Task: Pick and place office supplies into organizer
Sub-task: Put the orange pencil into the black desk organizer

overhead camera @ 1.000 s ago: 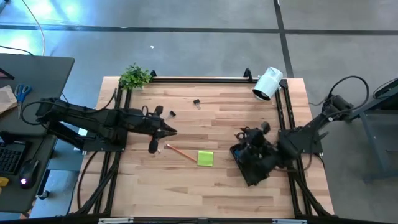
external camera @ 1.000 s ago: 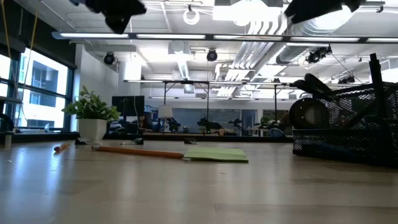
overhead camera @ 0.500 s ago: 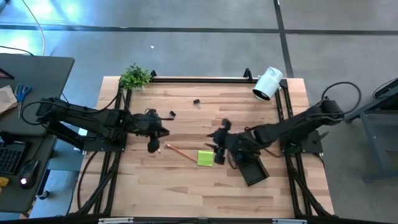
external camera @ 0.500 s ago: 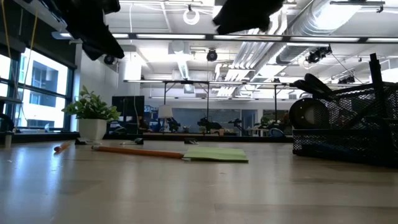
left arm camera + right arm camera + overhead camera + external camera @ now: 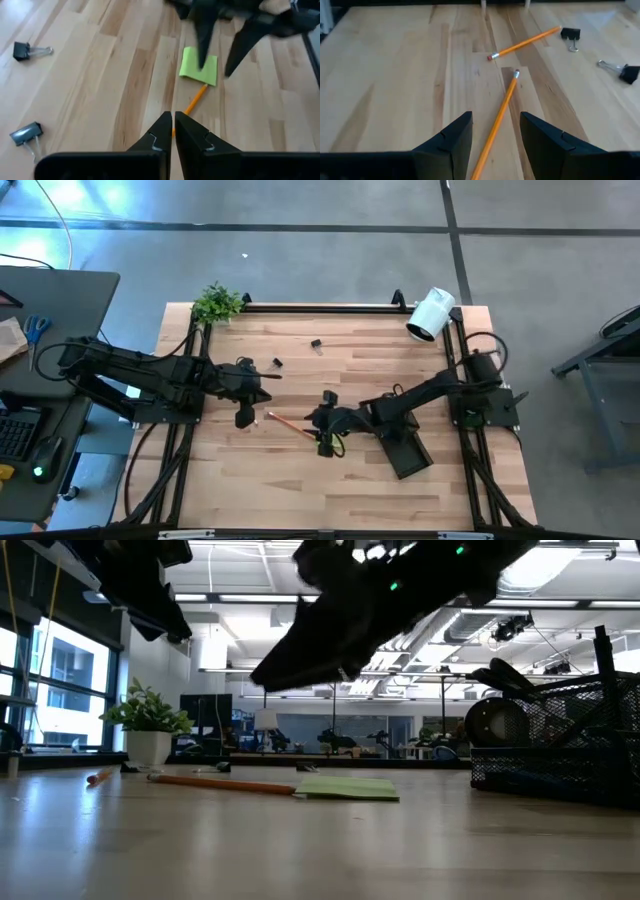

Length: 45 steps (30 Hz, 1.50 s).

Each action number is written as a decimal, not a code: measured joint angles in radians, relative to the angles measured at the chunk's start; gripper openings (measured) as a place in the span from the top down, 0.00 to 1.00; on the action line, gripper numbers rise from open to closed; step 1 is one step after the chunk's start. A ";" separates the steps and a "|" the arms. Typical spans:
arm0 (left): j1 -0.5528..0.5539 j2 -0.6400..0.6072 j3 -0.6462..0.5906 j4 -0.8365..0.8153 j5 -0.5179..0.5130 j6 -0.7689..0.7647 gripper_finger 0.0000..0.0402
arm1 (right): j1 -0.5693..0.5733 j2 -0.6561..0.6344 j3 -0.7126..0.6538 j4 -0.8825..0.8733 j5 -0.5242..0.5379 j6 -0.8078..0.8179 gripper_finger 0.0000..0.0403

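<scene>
Two pencils lie ahead of the right gripper (image 5: 322,425), which hangs low over the worktop (image 5: 400,370) with its fingers spread and nothing held. The nearer orange pencil (image 5: 499,115) runs lengthwise straight out between those fingers, eraser end away from the gripper. The second pencil (image 5: 525,44) lies farther out, slanted across that line. Two black clips (image 5: 570,33) sit beyond and off to one side of it.

The green sticky pad (image 5: 200,65) lies flat right under the right gripper; from above I see only a sliver of it. The black organizer (image 5: 405,450) stands just behind the gripper, beside the arm, with dark things already in its cup.

The left gripper (image 5: 172,120) hovers on the far side of the pencils, closed and empty, pointing toward the pad. A potted plant (image 5: 217,303) and a white cup (image 5: 430,315) sit at the worktop's far corners, well apart from both grippers.
</scene>
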 joint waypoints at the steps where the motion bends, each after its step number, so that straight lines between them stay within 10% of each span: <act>1: 0.000 0.000 0.000 0.002 -0.001 0.002 0.98 | -0.006 0.015 0.010 0.001 -0.010 0.002 0.60; 19: 0.000 -0.147 0.160 0.128 -0.104 0.285 0.99 | -0.036 0.330 0.419 -0.354 -0.039 0.027 0.60; 38: 0.000 -0.199 0.158 0.061 -0.104 0.356 1.00 | -0.041 0.350 0.410 -0.379 0.032 0.131 0.97; 45: 0.000 -0.198 0.158 0.019 -0.105 0.356 0.99 | -0.041 0.353 0.410 -0.384 0.033 0.162 0.92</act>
